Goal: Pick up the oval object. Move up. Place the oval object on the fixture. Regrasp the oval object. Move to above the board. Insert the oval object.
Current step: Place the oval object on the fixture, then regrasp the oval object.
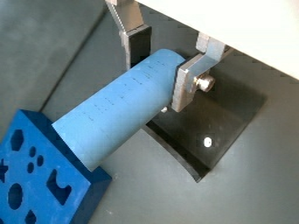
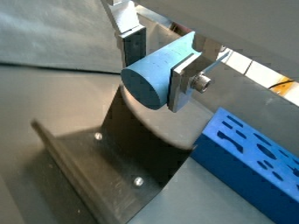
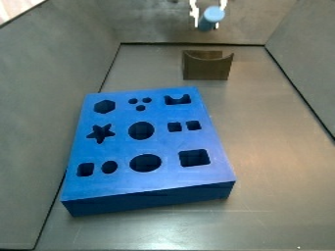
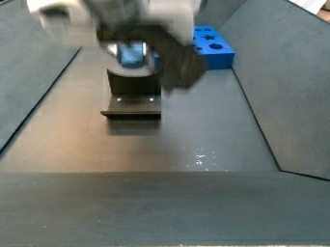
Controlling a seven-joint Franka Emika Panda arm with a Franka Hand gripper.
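While the floor (image 3: pixel 281 186) of the work area is a plain dark grey sheet, sloping grey walls (image 3: pixel 53 59) rise on its sides and form a shallow trough around everything. No brand, label or readable writing shows on any piece; the only marks are faint fine lines along the side of the oval object (image 1: pixel 122 105).

That pale blue peg is clamped across its width between the 2 silver fingers (image 1: pixel 187 79) of the gripper (image 1: pixel 158 59), which stands closed on it near 1 end. In both wrist views the peg juts out past the fingers, and its flat oval end face (image 2: pixel 149 85) shows clearly in the second.

In a side view the gripper (image 3: pixel 210 12) hangs high near the far wall, above the fixture (image 3: pixel 206 64), with the peg clear of the notch and not touching it. The fixture appears in the wrist views as a dark bracket on a base plate (image 1: pixel 211 131) with bright screw heads.

The board (image 3: pixel 144 147), a thick bright-blue slab, lies flat on the floor well apart from the fixture, its top cut with a star, circles, squares, an oval and a hexagon. In a side view the gripper body (image 4: pixel 135 29) is blurred and hides part of the fixture (image 4: pixel 133 101); a corner of the board (image 4: pixel 213 48) peeks out beyond it.
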